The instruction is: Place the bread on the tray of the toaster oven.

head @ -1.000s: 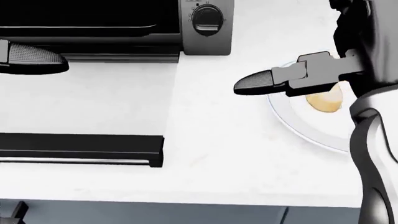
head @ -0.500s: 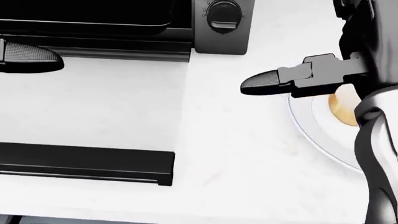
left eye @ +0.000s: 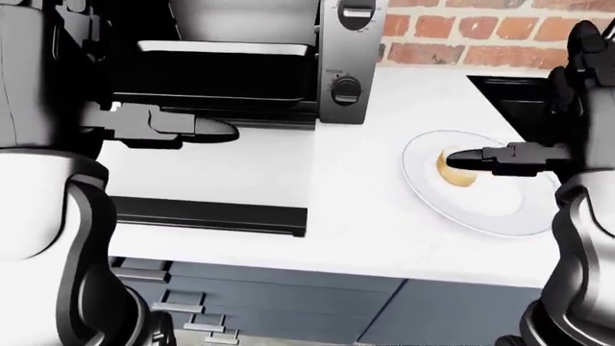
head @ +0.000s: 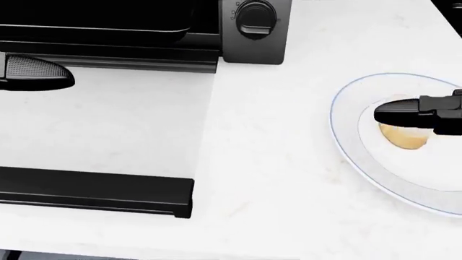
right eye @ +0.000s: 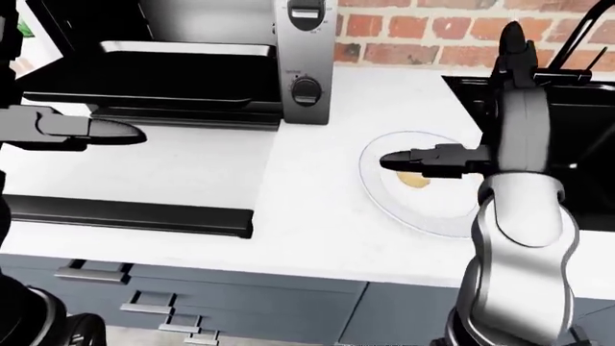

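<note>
The white counter [head: 274,179] fills most of the head view, its near edge along the bottom above grey drawers [right eye: 192,303], its far edge against a red brick wall [left eye: 481,29]. At the far left of the counter stands the toaster oven [left eye: 250,58], its door [head: 93,197] dropped flat and reaching to the counter's near edge, its dark tray [right eye: 182,50] visible in the open cavity. Small markings ring its control knob [head: 258,17], but they are too small to read; no brand or label can be made out anywhere. A black sink [right eye: 538,94] sits at the counter's far right corner.

Toward the right edge lies a round white plate [head: 361,157], and on it, nearer the plate's far side, the bread [head: 404,138], a small pale golden piece.

The right hand [left eye: 500,158] reaches in from the right edge with the forearm stretching forward from the near side; its dark thumb stretches level and points left, lying directly over the bread. Whether the hand touches or clasps it cannot be told.

The left hand [left eye: 182,128] is held level above the counter's left part, just before the oven's opening, its thumb [right eye: 101,131] extended rightward, holding nothing.
</note>
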